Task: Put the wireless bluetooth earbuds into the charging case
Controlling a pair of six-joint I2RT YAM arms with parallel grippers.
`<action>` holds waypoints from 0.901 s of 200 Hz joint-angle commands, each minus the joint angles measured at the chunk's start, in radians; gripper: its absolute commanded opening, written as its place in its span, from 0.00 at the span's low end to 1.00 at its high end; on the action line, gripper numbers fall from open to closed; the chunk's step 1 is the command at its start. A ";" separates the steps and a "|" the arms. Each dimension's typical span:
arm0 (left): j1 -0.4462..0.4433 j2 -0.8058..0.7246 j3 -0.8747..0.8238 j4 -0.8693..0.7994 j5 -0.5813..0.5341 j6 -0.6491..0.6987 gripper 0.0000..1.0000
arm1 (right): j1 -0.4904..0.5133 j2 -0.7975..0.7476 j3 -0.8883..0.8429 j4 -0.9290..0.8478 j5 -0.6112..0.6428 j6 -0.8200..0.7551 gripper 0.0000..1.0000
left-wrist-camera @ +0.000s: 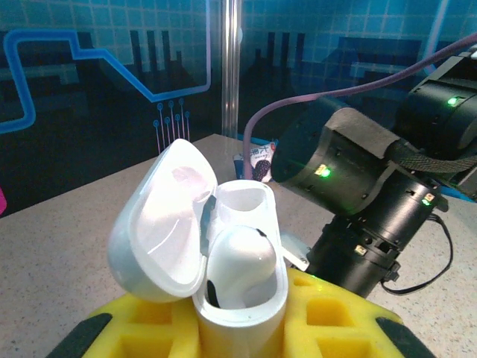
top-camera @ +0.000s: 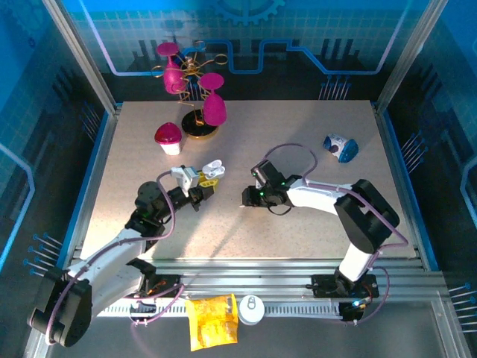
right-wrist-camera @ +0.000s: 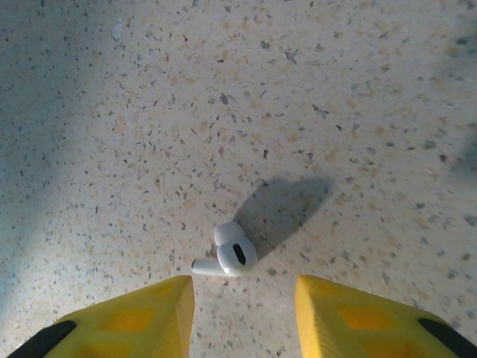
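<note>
My left gripper [top-camera: 200,186] is shut on the white charging case [top-camera: 211,171] and holds it above the table left of centre. In the left wrist view the charging case [left-wrist-camera: 242,309] stands upright between the yellow fingers [left-wrist-camera: 335,321] with its lid [left-wrist-camera: 160,224] swung open to the left. One white earbud [left-wrist-camera: 240,257] sits in its near socket; the far socket looks empty. My right gripper [top-camera: 248,198] is low over the table, jaws apart. A second earbud [right-wrist-camera: 227,257] lies on the speckled table just beyond the gap of the right gripper [right-wrist-camera: 244,289], touching neither finger [right-wrist-camera: 141,321].
A gold stand with pink mushroom shapes [top-camera: 195,89] and a pink-capped white cup [top-camera: 168,139] stand at the back left. A blue-and-white object [top-camera: 340,147] lies at the back right. A yellow packet [top-camera: 211,321] and a white round thing [top-camera: 251,309] rest on the front rail.
</note>
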 commanded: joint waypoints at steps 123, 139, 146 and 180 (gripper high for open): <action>-0.008 0.002 -0.008 0.010 0.034 0.028 0.12 | 0.017 0.133 0.077 -0.010 -0.061 -0.036 0.23; -0.008 0.004 -0.007 0.007 0.037 0.029 0.12 | 0.016 0.135 0.078 -0.019 -0.053 -0.040 0.21; -0.007 0.005 -0.006 0.006 0.039 0.031 0.12 | 0.016 0.130 0.078 -0.024 -0.051 -0.046 0.20; -0.008 0.020 0.000 0.002 0.062 0.032 0.12 | 0.017 0.067 0.054 -0.030 -0.033 -0.089 0.18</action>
